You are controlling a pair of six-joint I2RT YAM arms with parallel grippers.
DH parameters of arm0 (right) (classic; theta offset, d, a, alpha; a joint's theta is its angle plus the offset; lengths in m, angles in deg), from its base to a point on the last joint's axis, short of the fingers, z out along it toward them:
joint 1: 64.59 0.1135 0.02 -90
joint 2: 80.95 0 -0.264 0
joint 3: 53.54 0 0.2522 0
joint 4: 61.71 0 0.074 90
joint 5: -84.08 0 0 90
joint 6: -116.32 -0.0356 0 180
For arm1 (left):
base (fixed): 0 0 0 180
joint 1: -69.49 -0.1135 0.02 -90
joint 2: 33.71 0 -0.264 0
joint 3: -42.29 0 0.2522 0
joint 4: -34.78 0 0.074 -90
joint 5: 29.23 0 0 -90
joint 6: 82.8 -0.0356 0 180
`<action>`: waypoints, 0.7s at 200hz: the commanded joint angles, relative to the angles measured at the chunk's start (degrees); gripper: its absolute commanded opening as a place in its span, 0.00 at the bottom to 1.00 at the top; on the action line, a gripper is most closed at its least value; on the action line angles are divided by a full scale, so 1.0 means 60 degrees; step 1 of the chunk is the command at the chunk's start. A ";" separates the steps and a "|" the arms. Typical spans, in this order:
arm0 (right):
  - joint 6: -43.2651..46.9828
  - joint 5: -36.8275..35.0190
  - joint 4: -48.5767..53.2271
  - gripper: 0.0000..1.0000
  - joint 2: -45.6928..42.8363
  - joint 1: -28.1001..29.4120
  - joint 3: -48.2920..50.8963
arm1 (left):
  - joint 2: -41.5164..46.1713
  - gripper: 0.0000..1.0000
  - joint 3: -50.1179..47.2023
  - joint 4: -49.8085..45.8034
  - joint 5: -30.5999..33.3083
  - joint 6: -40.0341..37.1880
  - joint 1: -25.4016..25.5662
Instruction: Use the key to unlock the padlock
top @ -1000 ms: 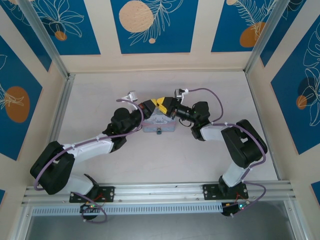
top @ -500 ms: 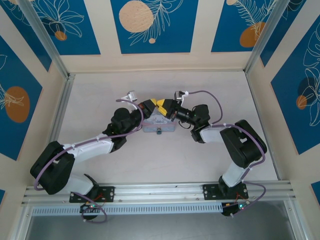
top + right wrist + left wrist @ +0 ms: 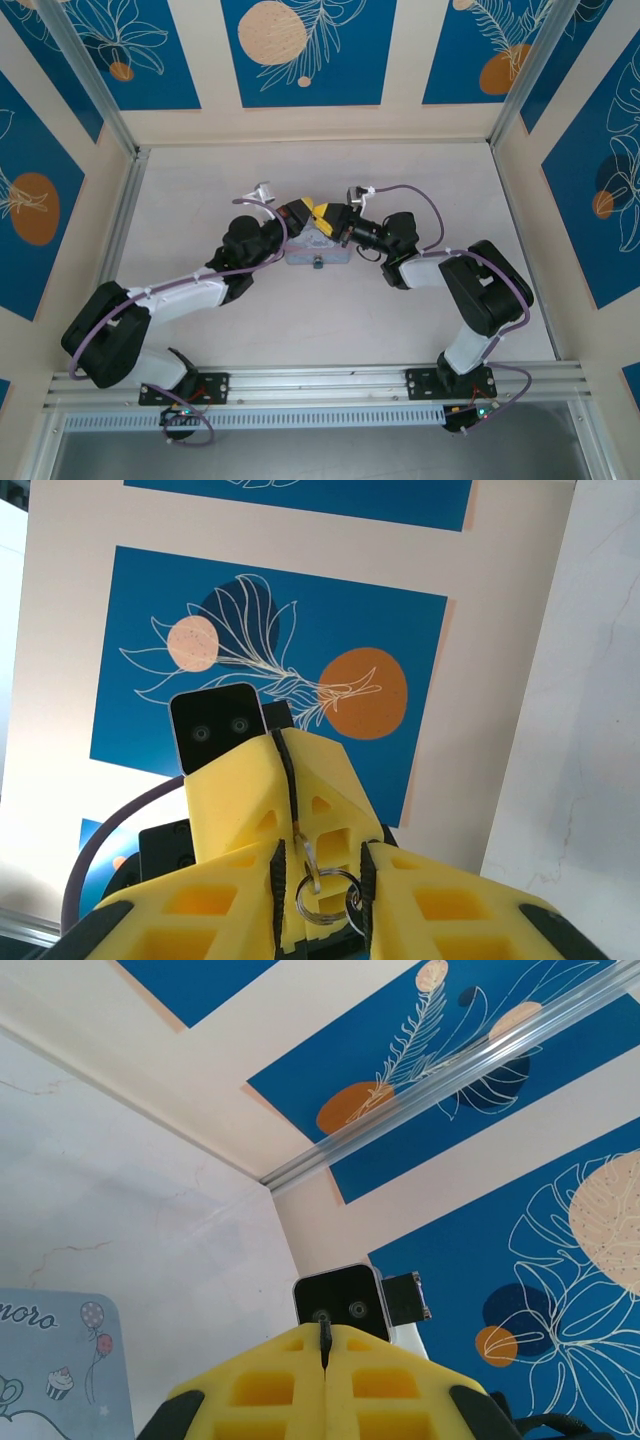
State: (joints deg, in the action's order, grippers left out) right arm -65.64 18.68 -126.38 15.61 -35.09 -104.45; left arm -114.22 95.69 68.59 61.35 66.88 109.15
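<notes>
Pale tabletop (image 3: 300,320) carries a tin (image 3: 50,1370) lettered "noro"; left gripper (image 3: 324,1344) clamps the key (image 3: 323,1330), right gripper (image 3: 320,865) fingers stand slightly apart about a key ring (image 3: 316,895), grasp cannot be told.

Your left gripper (image 3: 325,1355): bright yellow pads, black housing at lower corners. Key (image 3: 324,1335) at pad seam: silvery. Your right gripper (image 3: 320,875): same yellow, black trim. Ring (image 3: 313,898) there: silvery. Tin (image 3: 55,1375): pale blue, printed with balloons, cupcake, dark script lettering. Table (image 3: 400,310): off-white, faint marble veining. Walls (image 3: 205,60): cream, deep blue panels with white line-drawn leaves, orange and peach discs. Arms (image 3: 180,297): black joints, white links, purple cables. Frame rails (image 3: 330,378): silver.
</notes>
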 commanded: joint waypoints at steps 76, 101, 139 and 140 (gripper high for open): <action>-0.0008 -0.0014 -0.0274 0.16 -0.0001 0.0163 -0.0349 | -0.0102 0.00 0.0103 0.0326 0.0211 -0.0012 0.0019; 0.0005 -0.0010 -0.0284 0.10 -0.0015 0.0152 -0.0256 | -0.0088 0.00 0.0125 0.0331 0.0248 -0.0003 0.0026; 0.0070 -0.0011 -0.0264 0.00 -0.0028 0.0081 -0.0112 | -0.0018 0.00 0.0090 0.0276 0.0291 0.0002 0.0023; 0.0074 -0.0005 -0.0268 0.00 -0.0033 0.0073 -0.0102 | -0.0016 0.00 0.0089 0.0268 0.0295 0.0008 0.0024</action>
State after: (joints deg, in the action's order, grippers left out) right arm -65.79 18.40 -125.96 15.63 -34.72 -105.41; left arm -114.22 95.69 69.00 62.33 66.90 109.15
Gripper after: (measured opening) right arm 0.056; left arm 0.040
